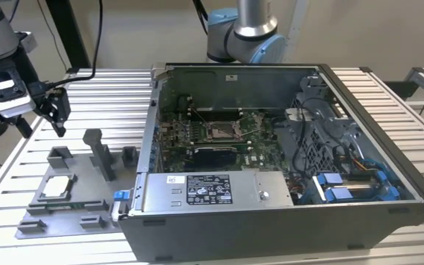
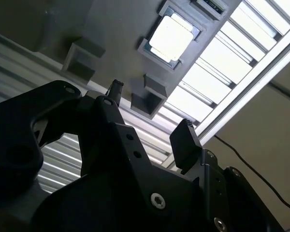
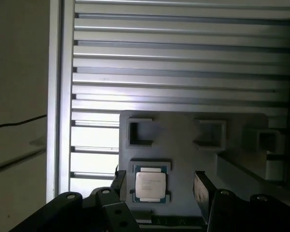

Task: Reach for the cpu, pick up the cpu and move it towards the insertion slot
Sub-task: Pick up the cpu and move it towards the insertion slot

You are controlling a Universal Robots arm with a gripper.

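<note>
The cpu (image 1: 56, 187) is a small pale square chip lying flat in a recess of the grey fixture plate (image 1: 86, 199) on the table, at the exterior view's left. My gripper (image 1: 50, 118) hangs well above that plate, open, with nothing between its fingers. In the first wrist view the cpu (image 3: 151, 186) shows between the two dark fingertips (image 3: 202, 191) of the gripper (image 3: 160, 188), still far below them. The second wrist view has the cpu (image 2: 170, 38) beyond the open gripper (image 2: 150, 116). The insertion slot (image 1: 222, 130), a shiny square socket on the green board, sits inside the open computer case.
The open computer case (image 1: 359, 165) takes up the slatted table's middle and right, with a labelled silver power supply box (image 1: 212, 190) along its near wall. Grey upright blocks (image 1: 101, 154) rise from the fixture plate beside the cpu. A second arm's base (image 1: 245, 33) stands behind the case.
</note>
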